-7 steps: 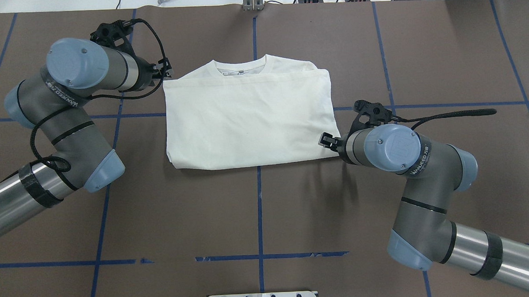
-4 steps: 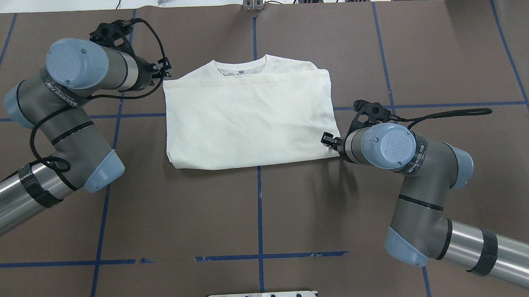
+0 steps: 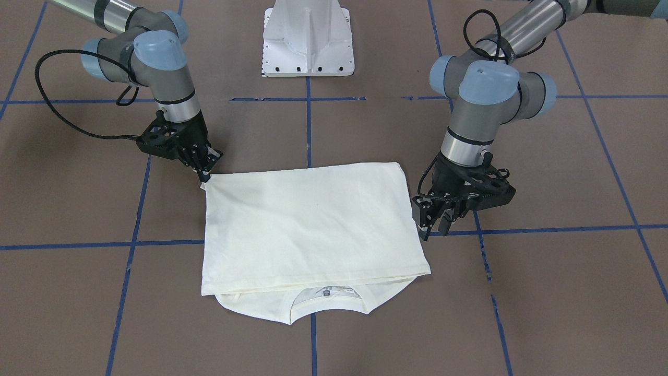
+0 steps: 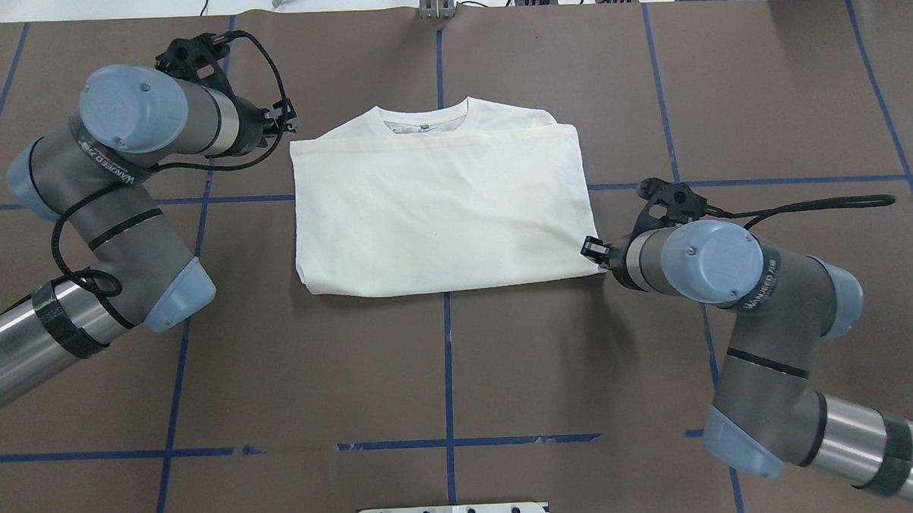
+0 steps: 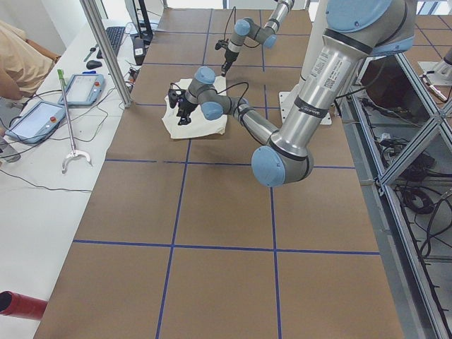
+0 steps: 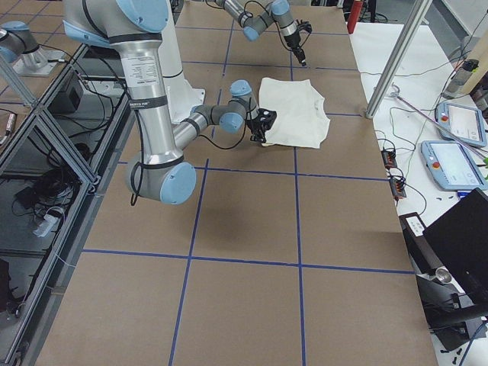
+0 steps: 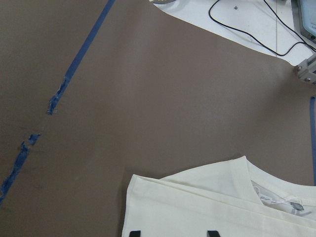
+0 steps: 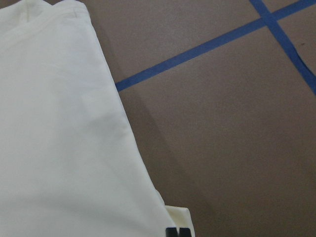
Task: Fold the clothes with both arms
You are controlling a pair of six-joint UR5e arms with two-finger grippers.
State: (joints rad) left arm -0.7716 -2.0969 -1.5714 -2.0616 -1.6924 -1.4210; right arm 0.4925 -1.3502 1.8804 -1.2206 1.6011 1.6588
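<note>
The shirt [image 4: 440, 211] lies folded flat in the middle of the table [image 4: 445, 378], plain cream side up and collar edge away from the robot, with bare brown surface on every side. The right gripper [image 4: 591, 248] is clamped on its near right corner. The left gripper [image 3: 436, 223] hangs just by the far left corner, fingers spread, holding nothing

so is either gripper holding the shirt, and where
The right gripper pinches the shirt by its near right corner; the left gripper is open, holding nothing.
</note>
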